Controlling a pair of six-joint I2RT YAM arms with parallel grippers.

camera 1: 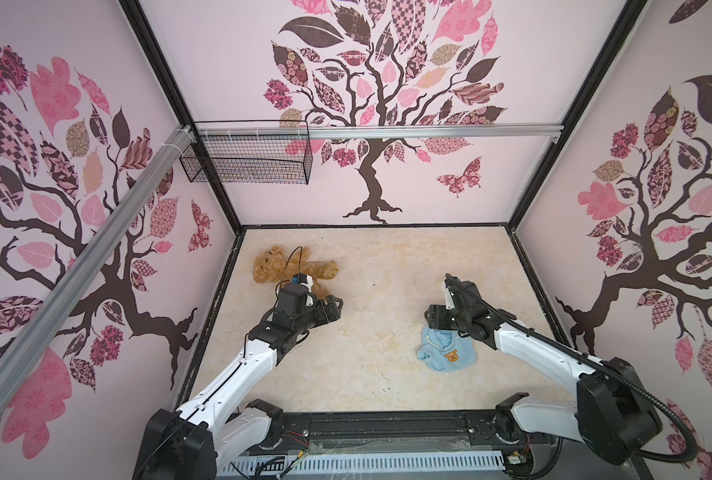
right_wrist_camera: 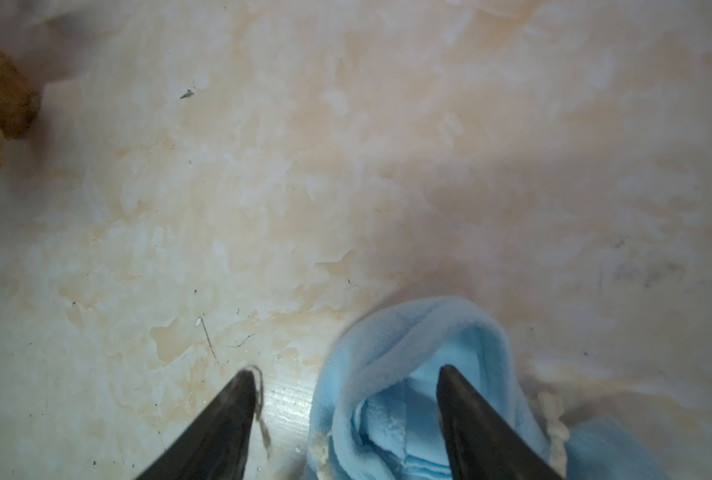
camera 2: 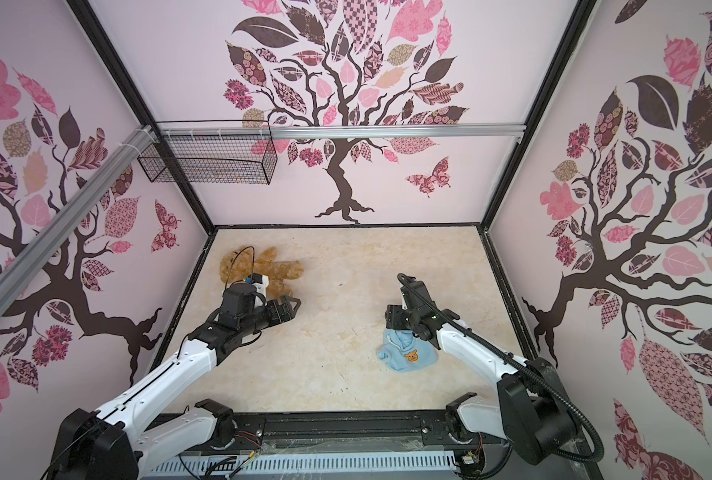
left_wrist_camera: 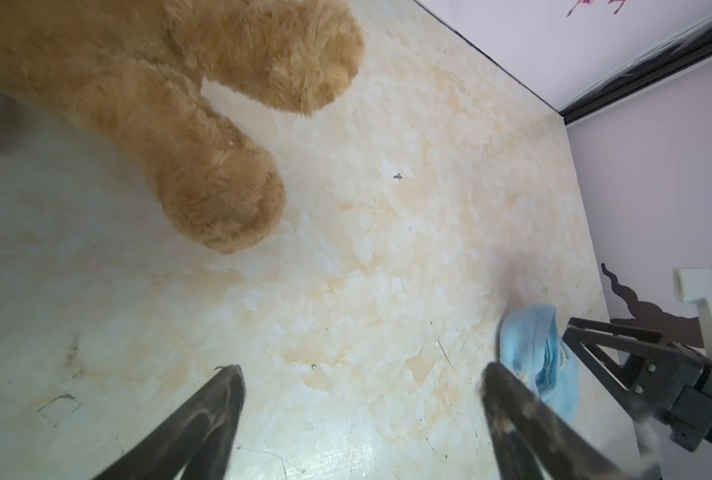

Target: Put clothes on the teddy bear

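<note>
Top views overhead facing down, wrist views near table [left_wrist_camera: 346, 291], sharing teddy bear [left_wrist_camera: 221, 187]

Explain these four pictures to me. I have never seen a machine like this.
Two robot arms work over a marbled table. Two pictures come from two cameras above, side by side; the other two come from a camera on each arm's wrist. On the table lie a brown teddy bear and a small blue hoodie. The left fingers are open near the bear's legs, holding nothing. The right fingers straddle the hoodie's edge, one over its opening, not yet closed on it.
</note>
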